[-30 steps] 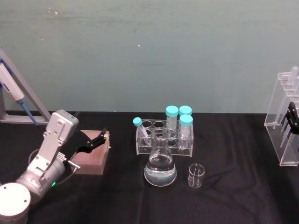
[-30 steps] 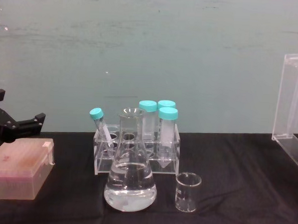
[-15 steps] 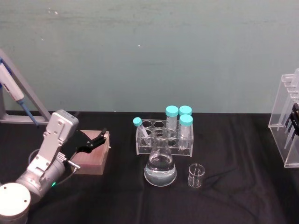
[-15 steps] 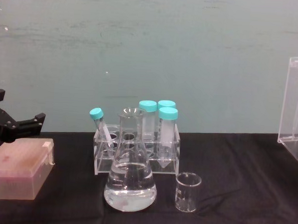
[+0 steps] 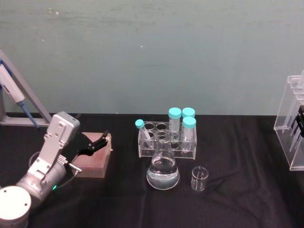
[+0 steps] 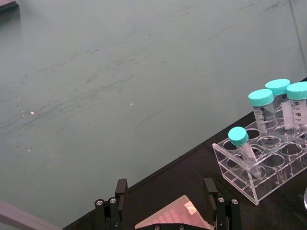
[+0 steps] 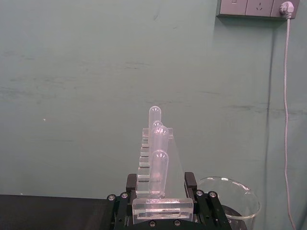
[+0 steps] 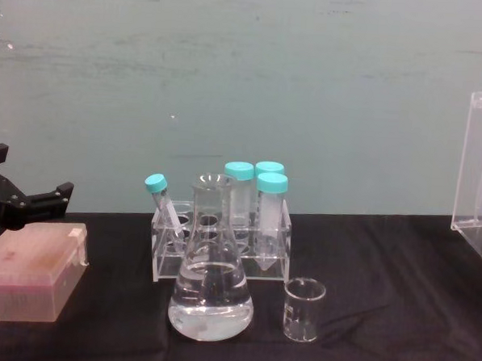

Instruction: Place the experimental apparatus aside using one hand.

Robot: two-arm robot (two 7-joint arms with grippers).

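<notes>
A tall clear rack [image 5: 285,114] of 4 round-topped tubes is clamped at its base in the right gripper [image 7: 161,191]. The flask [image 5: 163,173] and beaker [image 5: 199,179] stand well to that gripper's left. The left gripper [image 5: 105,140] gapes apart just over a pink box [image 5: 92,164].

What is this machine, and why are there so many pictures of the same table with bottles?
It is a robot with two arms, each ending in a two-finger gripper. Cameras sit on its head, its chest and each wrist, so you see one moment four ways.

On the black table stand a flask of clear liquid, a small beaker, a short rack of blue-capped tubes and a pink box.

The left gripper hangs open above the pink box and holds nothing. The right gripper, at the table's far right, is shut on a tall rack of long tubes. The right wrist view looks straight along that rack.
</notes>
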